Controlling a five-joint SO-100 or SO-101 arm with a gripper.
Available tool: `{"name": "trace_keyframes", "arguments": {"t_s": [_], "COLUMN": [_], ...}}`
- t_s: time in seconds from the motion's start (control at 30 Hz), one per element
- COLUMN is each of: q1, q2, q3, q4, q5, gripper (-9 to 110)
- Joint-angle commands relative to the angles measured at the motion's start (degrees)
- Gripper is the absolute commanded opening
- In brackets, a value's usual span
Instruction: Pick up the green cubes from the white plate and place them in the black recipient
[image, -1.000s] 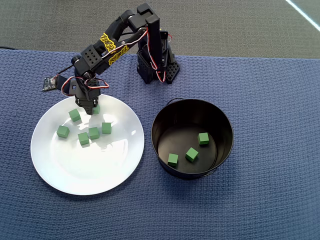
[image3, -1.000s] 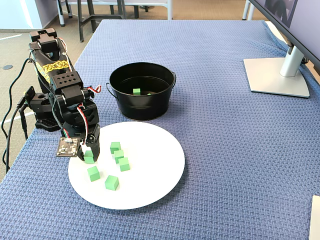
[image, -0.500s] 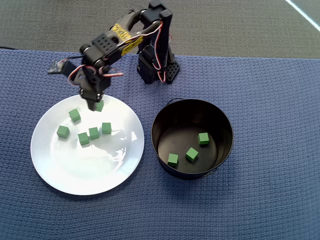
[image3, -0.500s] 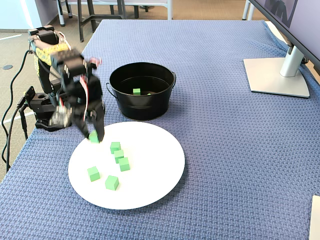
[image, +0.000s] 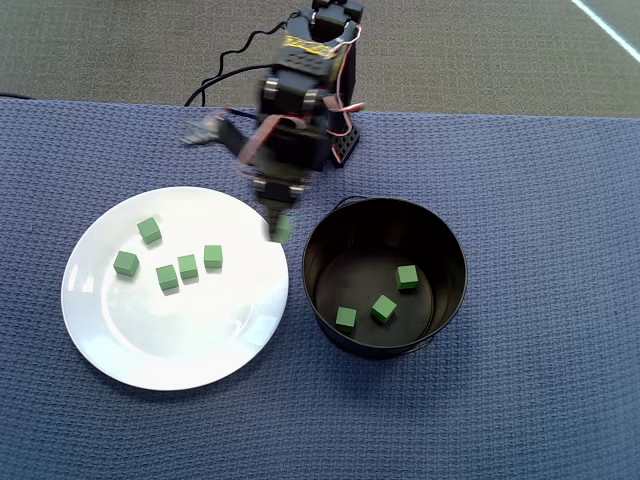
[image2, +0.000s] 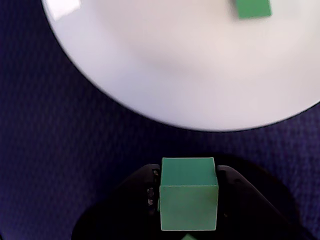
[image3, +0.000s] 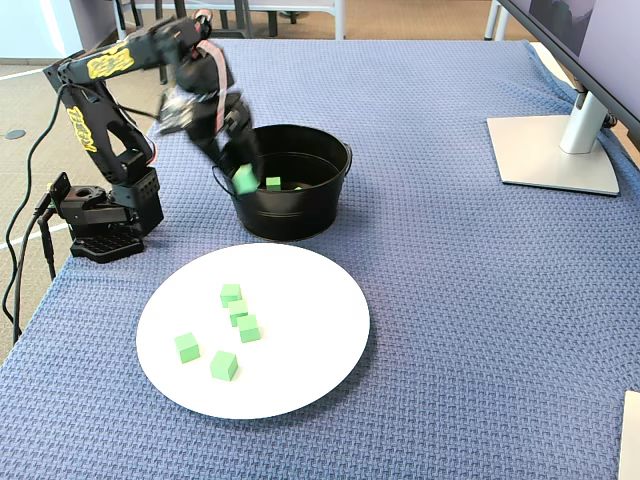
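1. Carried cube (image2: 188, 200): one of the green cubes sits squarely between the gripper's (image: 281, 228) two fingers, which are clenched on its opposite faces in the wrist view. In the overhead view it hangs above the gap between plate edge and pot wall, not yet over the opening.
2. Cubes on the plate (image: 187, 266): five green cubes lie in a loose cluster on the upper half of the white plate (image: 150, 345) as the overhead view shows it, none touching the rim.
3. Cubes in the pot (image: 383, 309): three green cubes rest on the shiny floor of the black recipient (image: 448, 240), which stands just beside the plate on the blue woven cloth (image3: 450, 300).
4. Arm (image3: 100, 80): it reaches up and across from its base at the cloth's edge; its blurred outline in both outer views suggests motion.
5. Hazard, early release: opening the fingers here would probably drop the cube onto the cloth or the pot's rim, since it has not cleared the near wall.
6. Hazard, low approach: the pot's walls are tall; a gripper travelling too low could strike the rim or the thin wire handle (image3: 216, 180) and shift the pot.
7. Hazard, bounce: a drop from height onto the hard floor may scatter the cubes there, though the walls would likely contain them.
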Motion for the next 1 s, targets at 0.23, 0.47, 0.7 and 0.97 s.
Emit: {"name": "trace_keyframes", "arguments": {"t_s": [0.23,0.47,0.7,0.97], "q1": [-23.2,-22.0,-14.7,8.2], "q2": [-0.5,1.9,3.4,4.5], "q3": [-3.2,-1.4,-5.2,-2.0], "q4": [-0.3,-1.4,1.9,0.6], "q5": [11.2,5.3,-2.1,-22.6], "gripper": [0,38,36,35]}}
